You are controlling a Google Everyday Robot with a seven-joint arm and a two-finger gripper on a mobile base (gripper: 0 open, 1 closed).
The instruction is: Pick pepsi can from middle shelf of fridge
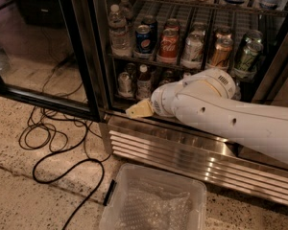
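Basically approach phase, nothing grasped yet. The fridge (173, 150) stands with its glass door (33, 42) swung open to the left, racks exposed. The white arm (230, 116) reaches in low from the right, above the base grille, at the level of the bottom rack of small bottles (144, 80). The middle shelf (201, 67) sits above that, cans lined up in lanes. The pepsi can (144, 38) stands upright at the front of its lane on that shelf, between a clear water bottle (117, 30) and the red Coca-Cola can (169, 44). The end effector (140, 109) is the tan tip at the arm's left end, just in front of the fridge sill, almost straight under the pepsi can but well apart from it, one rack too low. Cannot tell whether it is apart or together; it carries nothing. Next move, my call: come up to middle-shelf height, go in level at the pepsi can, stay clear of the Coca-Cola can next door, then clamp on it.
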